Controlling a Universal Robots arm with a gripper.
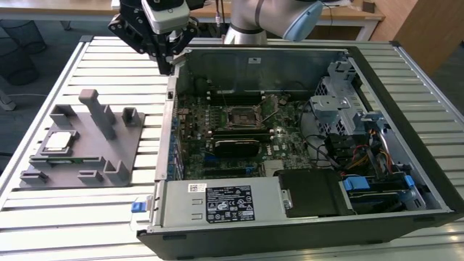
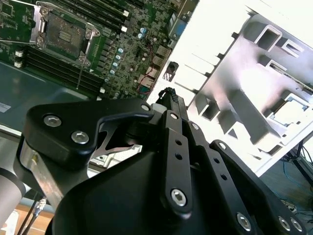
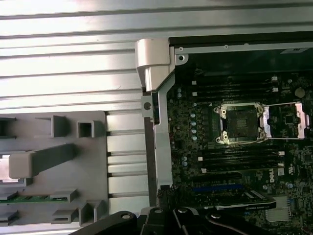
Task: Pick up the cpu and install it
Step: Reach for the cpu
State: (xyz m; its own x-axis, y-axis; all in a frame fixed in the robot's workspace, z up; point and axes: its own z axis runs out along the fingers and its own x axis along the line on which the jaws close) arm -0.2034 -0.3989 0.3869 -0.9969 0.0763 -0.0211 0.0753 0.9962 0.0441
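We find ourselves in a robotics lab: a robot arm (image 1: 254,19) stands at a slatted metal bench (image 1: 73,217) bearing an open PC case (image 1: 290,236) and a grey jig (image 1: 127,147), with a wooden desk (image 1: 355,15) and wire bins (image 1: 22,30) behind.

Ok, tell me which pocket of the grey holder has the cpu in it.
The square pocket at the exterior view's left end of the grey holder: the pale cpu lies in it; the other pockets show no chip.
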